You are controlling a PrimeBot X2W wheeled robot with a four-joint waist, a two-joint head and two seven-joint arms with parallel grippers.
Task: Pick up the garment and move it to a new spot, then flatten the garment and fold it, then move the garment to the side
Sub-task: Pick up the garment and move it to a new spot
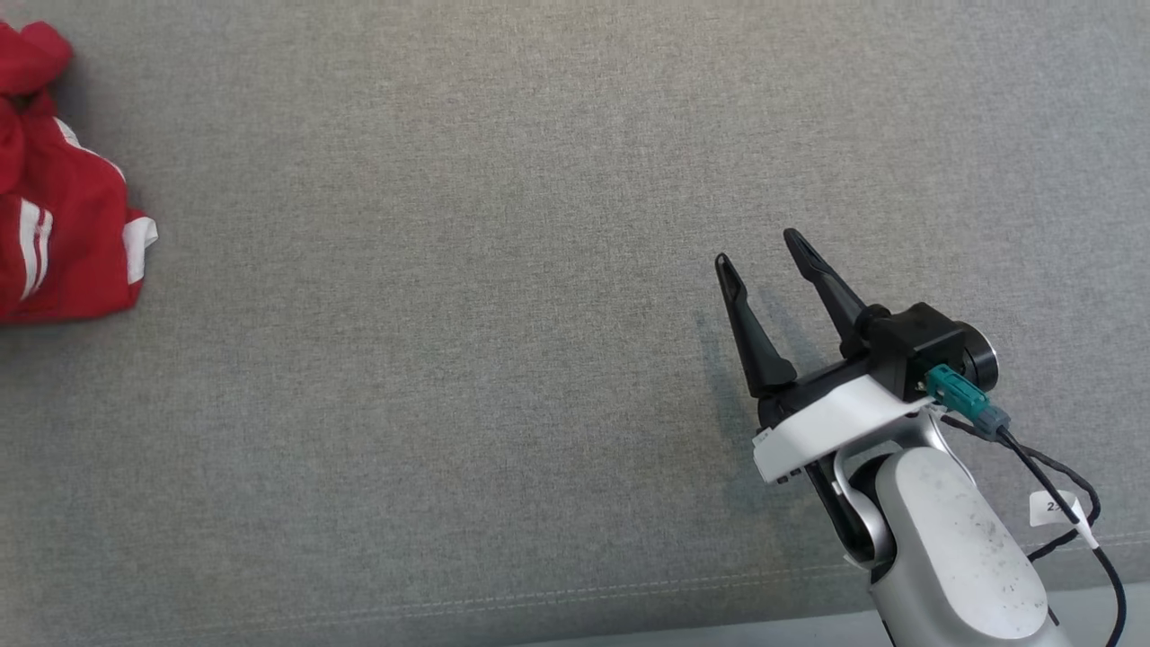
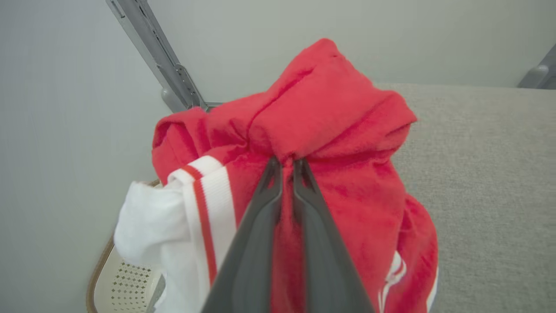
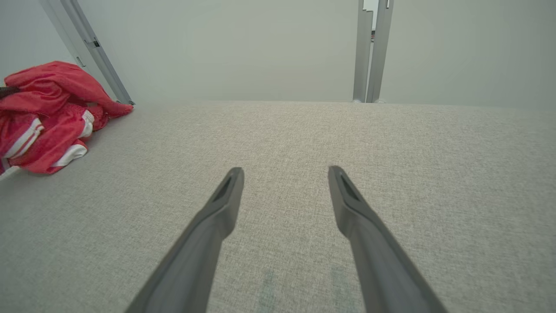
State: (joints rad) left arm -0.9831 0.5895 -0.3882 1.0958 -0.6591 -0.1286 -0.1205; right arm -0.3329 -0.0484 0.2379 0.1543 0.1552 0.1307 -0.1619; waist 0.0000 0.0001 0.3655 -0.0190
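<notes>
pinching a fold of the red garment (image 2: 339, 117) with my left gripper (image 2: 286, 161), fingers nearly together on the cloth. it sits bunched at the far left edge of the grey cushion (image 1: 503, 270). my right gripper (image 1: 757, 249) hovers well apart from it, fingers spread wide.

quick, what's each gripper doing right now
left gripper: shut on the red garment, pinching a fold of it
right gripper: open, holding nothing
</notes>
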